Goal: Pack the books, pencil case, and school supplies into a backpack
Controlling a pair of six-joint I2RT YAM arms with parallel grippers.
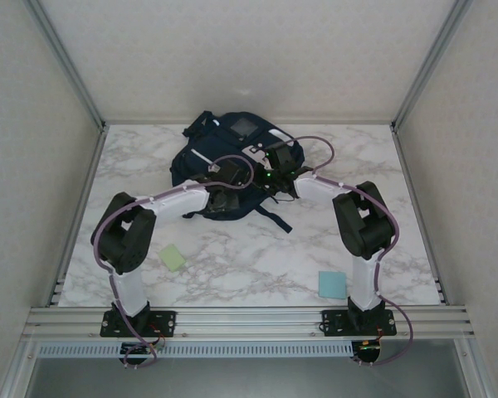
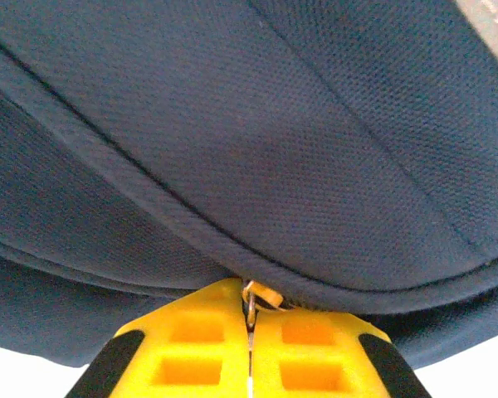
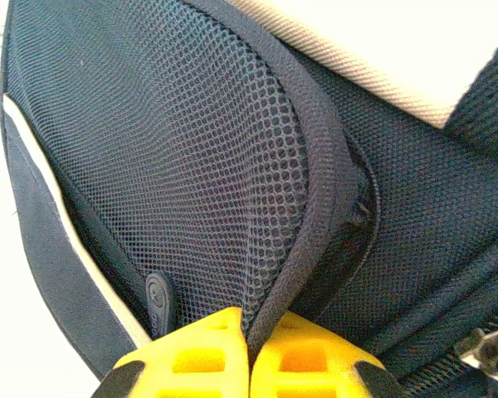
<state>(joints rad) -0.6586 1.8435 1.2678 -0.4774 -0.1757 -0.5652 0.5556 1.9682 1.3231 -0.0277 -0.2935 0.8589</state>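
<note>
While the backpack (image 1: 189, 166) lies at the far middle of the marble table (image 1: 249, 265), both arms reach onto it. Seen from the left wrist, the left gripper (image 2: 251, 315) presses its yellow fingers (image 2: 191, 348) together on a small zipper pull (image 2: 257, 294) at a seam of the navy fabric. The right gripper (image 3: 249, 332) is clamped on the bound edge of a mesh pocket (image 3: 191, 182) (a grey metal slider (image 3: 481, 348) sits low to its right). A pale green pad (image 1: 173, 257) and a light blue pad (image 1: 332, 283) lie near the arm bases, well apart from the backpack.
</note>
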